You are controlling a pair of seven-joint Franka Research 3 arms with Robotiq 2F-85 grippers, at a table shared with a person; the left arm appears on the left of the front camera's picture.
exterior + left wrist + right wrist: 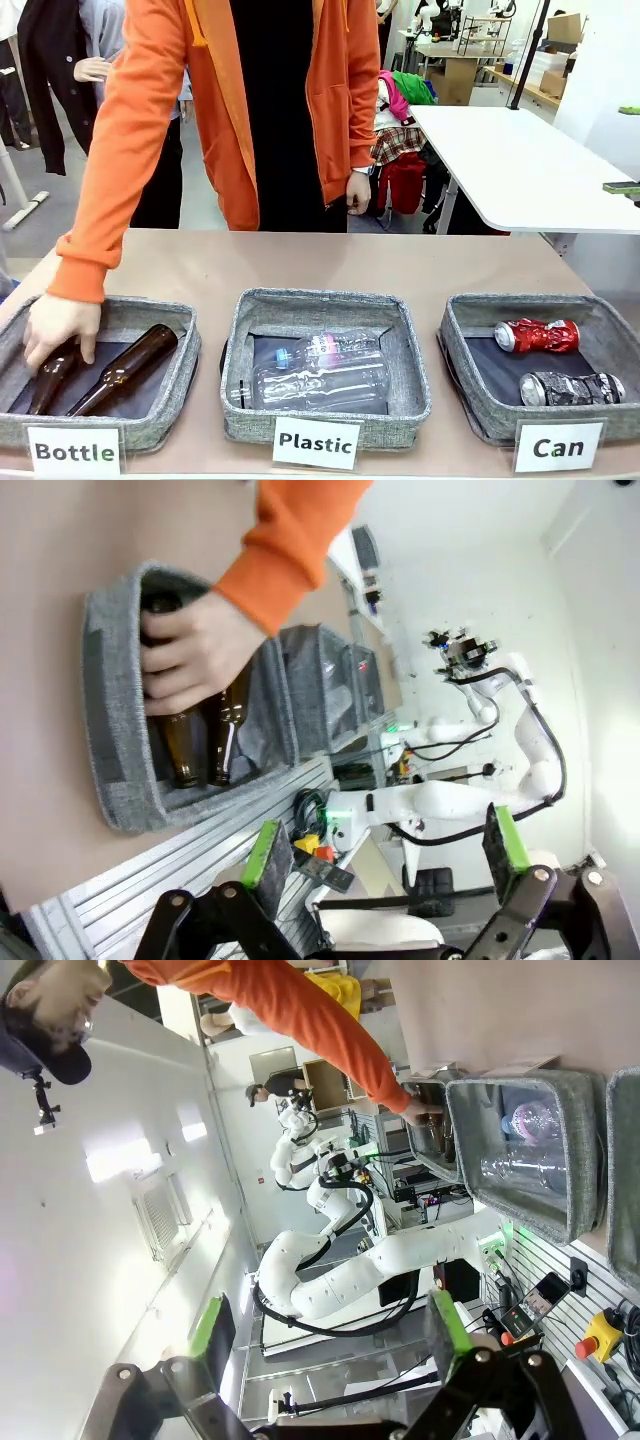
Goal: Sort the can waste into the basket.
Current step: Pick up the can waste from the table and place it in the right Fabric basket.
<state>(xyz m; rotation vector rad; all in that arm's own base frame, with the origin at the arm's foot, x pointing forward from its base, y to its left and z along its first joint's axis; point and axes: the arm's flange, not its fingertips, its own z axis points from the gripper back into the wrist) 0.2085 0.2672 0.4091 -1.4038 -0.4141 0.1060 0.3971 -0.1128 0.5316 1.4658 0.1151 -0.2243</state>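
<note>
With both cans (537, 336) already lying in the Can basket (470, 410), both arms' jaws hang spread and empty, so sorting looks finished.

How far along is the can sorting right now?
Looks done: the red can and the silver-black can both lie in the Can basket. In hand: only the person's hand, on a brown bottle in the Bottle basket. No cans left outside.
</note>
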